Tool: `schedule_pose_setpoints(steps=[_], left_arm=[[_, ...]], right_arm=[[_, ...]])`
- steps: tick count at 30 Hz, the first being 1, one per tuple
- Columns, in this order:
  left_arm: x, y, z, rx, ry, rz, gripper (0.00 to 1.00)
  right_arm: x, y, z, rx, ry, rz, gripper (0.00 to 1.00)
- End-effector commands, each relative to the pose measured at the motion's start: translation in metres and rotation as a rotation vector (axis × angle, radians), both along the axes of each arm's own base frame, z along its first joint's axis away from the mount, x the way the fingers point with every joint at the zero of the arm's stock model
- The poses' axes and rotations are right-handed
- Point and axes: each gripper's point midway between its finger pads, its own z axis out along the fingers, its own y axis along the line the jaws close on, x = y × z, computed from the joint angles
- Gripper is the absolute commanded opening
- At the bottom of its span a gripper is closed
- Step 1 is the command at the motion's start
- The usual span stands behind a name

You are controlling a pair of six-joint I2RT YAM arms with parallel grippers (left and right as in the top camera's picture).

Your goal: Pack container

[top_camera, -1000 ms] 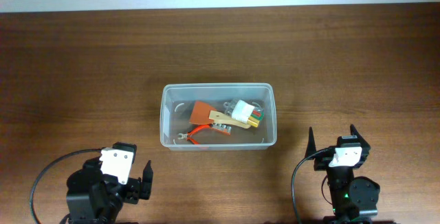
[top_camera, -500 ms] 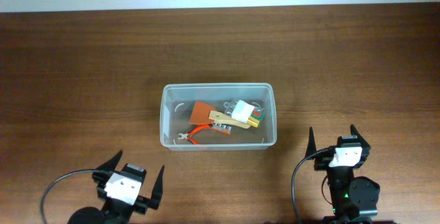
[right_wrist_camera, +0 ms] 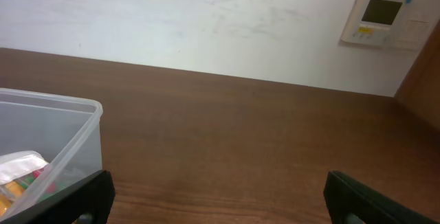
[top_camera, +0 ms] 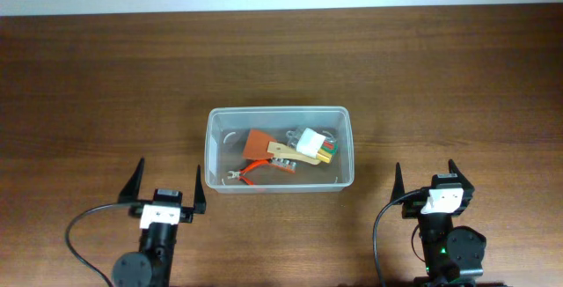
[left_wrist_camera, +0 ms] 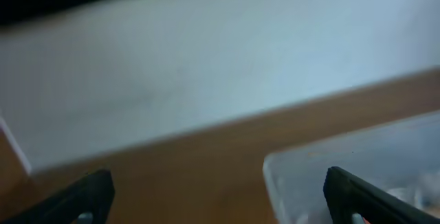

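The clear plastic container (top_camera: 214, 150) stands at the table's middle. It holds an orange piece (top_camera: 257, 145), orange-handled pliers (top_camera: 251, 171), a wooden stick (top_camera: 295, 154) and a white packet with coloured pieces (top_camera: 315, 143). My left gripper (top_camera: 167, 184) is open and empty, near the front edge, just left of the container's front left corner. The container (left_wrist_camera: 357, 176) shows blurred at the right of the left wrist view. My right gripper (top_camera: 425, 182) is open and empty, front right of the container, whose corner (right_wrist_camera: 48, 148) shows at the left of the right wrist view.
The brown wooden table (top_camera: 106, 93) runs to a white wall (right_wrist_camera: 206, 25) at the back. A wall panel (right_wrist_camera: 381, 16) hangs at the far right in the right wrist view.
My left arm has swung round from a turned-down pose to face the back wall, fingers spread wide. The right arm and the container have not moved.
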Motion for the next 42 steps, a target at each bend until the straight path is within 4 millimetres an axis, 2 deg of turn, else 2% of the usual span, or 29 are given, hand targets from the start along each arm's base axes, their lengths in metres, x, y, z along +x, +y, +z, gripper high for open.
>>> schedule_pose_setpoints(steps=[1,3,4,9,15,42], left_arm=[[0.002,0.01,-0.024,0.008,0.082,0.059,0.99],[0.001,0.01,-0.042,-0.017,0.159,0.061,0.99],[0.001,0.011,-0.045,-0.029,0.171,0.062,0.99],[0.001,0.016,-0.043,-0.083,0.167,0.088,0.99],[0.0,0.037,-0.04,-0.225,0.146,0.205,0.99],[0.001,0.034,-0.04,-0.225,0.149,0.19,0.99]], right_arm=[[0.0,-0.002,-0.003,0.003,0.005,-0.015,0.99],[0.0,-0.002,-0.003,0.004,0.005,-0.015,0.99],[0.0,-0.002,-0.003,0.004,0.005,-0.014,0.99],[0.0,-0.002,-0.003,0.003,0.005,-0.015,0.99],[0.0,-0.002,-0.003,0.003,0.005,-0.015,0.99],[0.0,-0.002,-0.003,0.003,0.005,-0.015,0.99]])
